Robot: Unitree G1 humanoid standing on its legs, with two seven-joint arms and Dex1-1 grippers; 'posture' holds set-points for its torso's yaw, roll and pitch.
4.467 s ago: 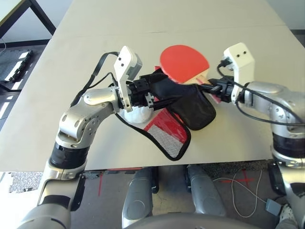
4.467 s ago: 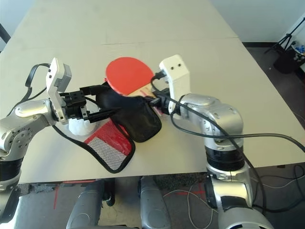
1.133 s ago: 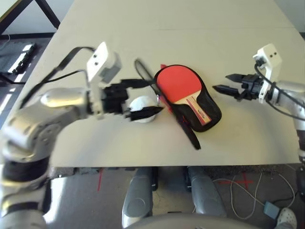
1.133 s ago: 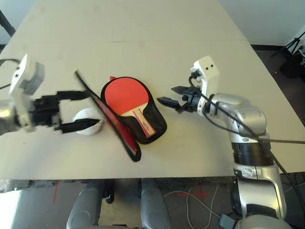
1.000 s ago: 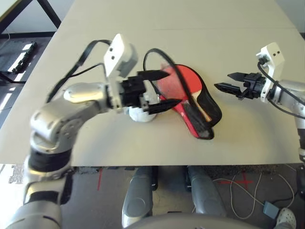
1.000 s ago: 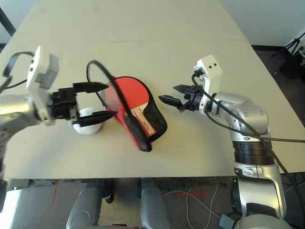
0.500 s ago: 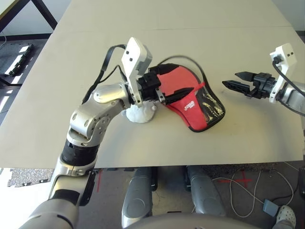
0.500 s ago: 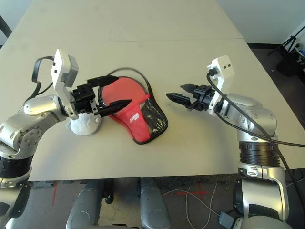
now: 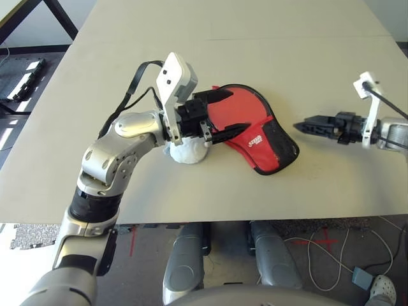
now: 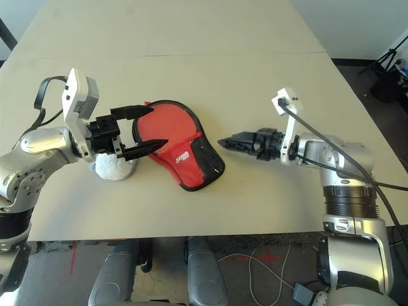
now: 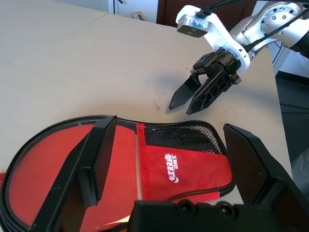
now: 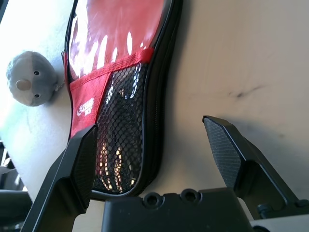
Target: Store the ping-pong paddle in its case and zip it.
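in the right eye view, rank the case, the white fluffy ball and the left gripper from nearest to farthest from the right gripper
1. The case: lies on the table toward the robot's left of the right gripper, its mesh end closest.
2. The left gripper: over the case's far, round end.
3. The white fluffy ball: beyond the case, under the left arm.

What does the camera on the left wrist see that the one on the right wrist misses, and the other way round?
The left wrist view alone takes in the right gripper from the front, fingers apart, hovering beyond the case's mesh end. The right wrist view alone takes in the white fluffy ball lying beside the case. Both share the closed red case with its black mesh pocket and small white logo, lying flat on the beige table.
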